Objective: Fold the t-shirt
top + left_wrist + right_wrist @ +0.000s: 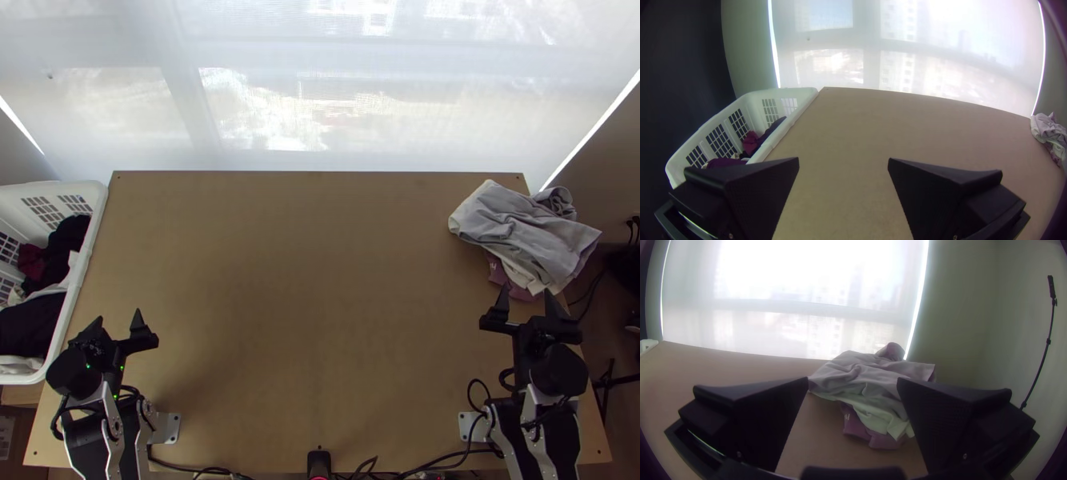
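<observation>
In the top view a loose pile of light grey and cream cloth (520,232) lies at the table's right edge, with a mauve piece under it; I cannot tell which is the t-shirt. The pile (867,382) looks bunched in the right wrist view. My right gripper (526,307) stands open just nearer than the pile, apart from it; its fingers are wide apart with the pile in view between them in the right wrist view (852,384). At the lower left my left gripper (118,324) is open too, holding nothing, as the left wrist view's gripper (843,162) confirms.
A white laundry basket (86,256) with dark, maroon and white clothes stands along the table's left edge. Black cables (436,466) run along the near edge. A bare brown tabletop (312,280) lies between the arms, and a pale blind (320,112) hangs behind it.
</observation>
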### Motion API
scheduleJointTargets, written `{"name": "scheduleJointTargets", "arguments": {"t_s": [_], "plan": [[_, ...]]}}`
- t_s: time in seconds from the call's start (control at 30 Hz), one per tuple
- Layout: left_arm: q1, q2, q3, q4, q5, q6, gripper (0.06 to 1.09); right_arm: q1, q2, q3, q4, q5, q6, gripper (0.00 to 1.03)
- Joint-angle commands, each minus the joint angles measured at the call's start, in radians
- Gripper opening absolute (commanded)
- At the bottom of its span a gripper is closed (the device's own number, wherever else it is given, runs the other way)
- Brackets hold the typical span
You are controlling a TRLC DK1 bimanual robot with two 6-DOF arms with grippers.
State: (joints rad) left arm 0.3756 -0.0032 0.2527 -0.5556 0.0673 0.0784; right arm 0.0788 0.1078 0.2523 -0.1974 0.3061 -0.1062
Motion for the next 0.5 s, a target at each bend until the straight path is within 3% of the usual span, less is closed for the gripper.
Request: {"name": "scheduleJointTargets", "arguments": {"t_s": [0.0,0.27,0.47], "plan": [[0.0,0.0,0.0,0.0,0.0,-0.002,1.03,0.035,0.257,0.3,-0.16,-0.004,-0.01,0.93],[0.0,0.0,0.0,0.0,0.0,-0.002,1.03,0.108,0.474,0.763,-0.528,-0.005,-0.01,0.98],[-0.009,0.0,0.0,0.0,0.005,-0.006,1.03,0.161,0.592,0.93,-0.701,-0.004,0.036,0.98]]}}
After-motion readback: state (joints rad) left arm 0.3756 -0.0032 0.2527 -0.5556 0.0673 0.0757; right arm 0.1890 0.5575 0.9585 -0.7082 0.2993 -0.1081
